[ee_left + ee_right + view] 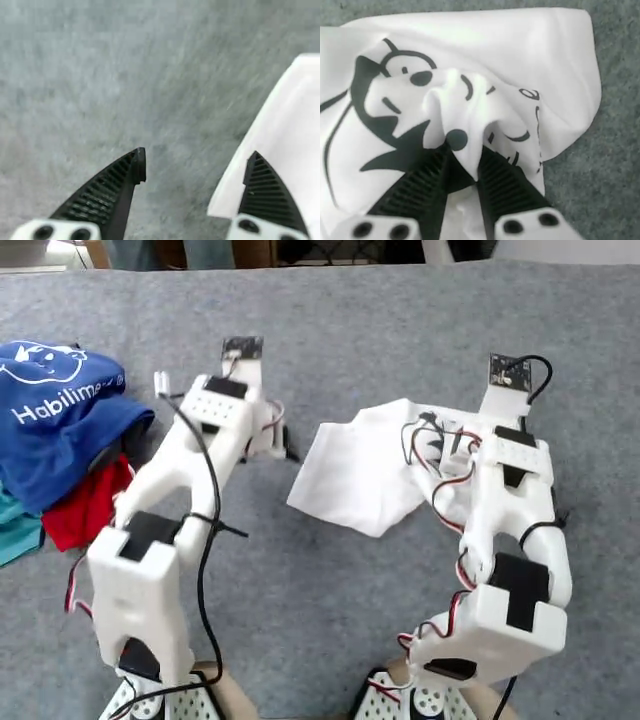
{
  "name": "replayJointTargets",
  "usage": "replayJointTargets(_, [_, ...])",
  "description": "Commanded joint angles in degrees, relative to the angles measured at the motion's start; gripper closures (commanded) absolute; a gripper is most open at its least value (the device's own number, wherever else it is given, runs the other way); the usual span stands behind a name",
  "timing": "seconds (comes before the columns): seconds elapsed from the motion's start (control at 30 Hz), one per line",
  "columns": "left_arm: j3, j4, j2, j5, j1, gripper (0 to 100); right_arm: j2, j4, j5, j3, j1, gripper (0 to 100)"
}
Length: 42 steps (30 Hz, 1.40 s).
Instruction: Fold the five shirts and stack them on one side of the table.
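A white shirt with a black cartoon print lies crumpled on the grey table, between the two arms. My right gripper is shut on a raised fold of this white shirt, pinching the printed cloth between its black fingers. In the high view the right gripper sits on the shirt's right part. My left gripper is open over bare carpet, and one finger overlaps the white shirt's edge. From above, the left gripper is just left of the shirt.
A pile of shirts lies at the table's left edge: a blue one with white print on top, a red one under it and a teal one at the rim. Grey carpet covers the table.
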Motion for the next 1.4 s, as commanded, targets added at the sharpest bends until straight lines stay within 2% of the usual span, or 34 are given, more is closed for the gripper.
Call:
replayJointTargets(0.0, [-16.5,1.8,4.7,0.3,1.7,72,-0.3,-0.3,0.1,1.2,0.9,98.1])
replayJointTargets(0.23, [-37.5,3.3,22.5,0.3,3.2,72,-0.2,-0.4,0.1,1.2,0.8,98.1])
replayJointTargets(0.5, [-61.9,11.3,38.7,0.1,5.5,72,-0.2,-0.4,0.1,1.2,0.8,98.1])
replayJointTargets(0.67, [-72.5,15.1,44.0,0.1,7.0,72,-0.2,-0.4,0.1,1.2,0.7,98.1])
replayJointTargets(0.9, [-80.9,21.9,43.9,0.1,6.4,72,-0.2,-1.2,0.1,1.8,0.7,98.1])
replayJointTargets(1.03, [-82.3,22.0,44.4,0.1,7.0,72,-0.2,-1.2,0.1,1.8,0.7,98.1])
replayJointTargets(1.23, [-74.6,17.0,44.4,0.1,7.6,72,-0.2,-1.2,0.1,1.8,0.7,98.1])
replayJointTargets(1.37, [-70.3,13.8,44.4,0.1,7.7,76,-0.2,-1.2,0.1,1.8,0.7,98.1])
